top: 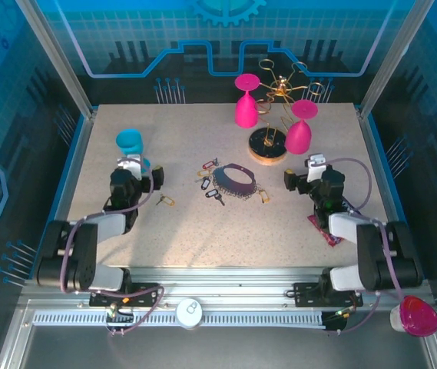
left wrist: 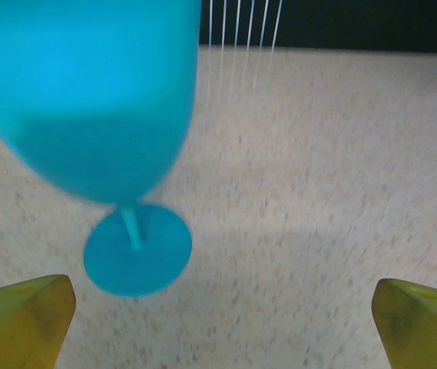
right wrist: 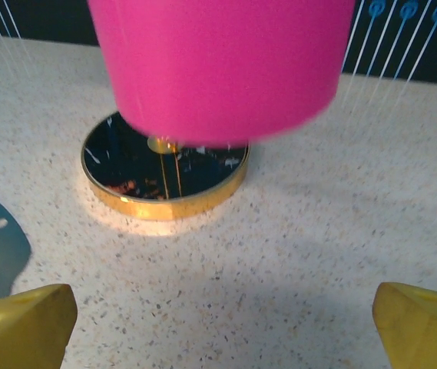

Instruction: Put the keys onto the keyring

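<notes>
Keys (top: 209,173) are loose on the tabletop (top: 195,238) and none is threaded yet, so in my judgement the job is at its start.

From the left: a blue goblet (left wrist: 87,92) stands upright in the far-left part. The left gripper (left wrist: 218,327) looks straight at its foot w/ fingers spread wide and nothing btw them. It is aimed at the goblet, not at the task things, so I think it must turn to the right before it can help. Just beside this arm lies a stray key (top: 164,201) w/ a yellow head, apart from the others.

The main group (red, blue, black heads) is scattered at the left rim of the keyring (top: 233,183). I cannot tell if any of them touch it. The keyring lies flat at approx the centre, btw both arms, prob. so each can reach it. One more yellow key (top: 264,196) sits at its right side.

Behind stand a pink goblet (top: 245,100), then the gold wire stand (top: 268,147) on its round base, then a second pink goblet (top: 299,132). These are clutter only.

The right gripper (right wrist: 218,327) faces that base and goblet, also wide open and empty. Flat thin keys will be hard to pinch, esp. off a hard surface.
</notes>
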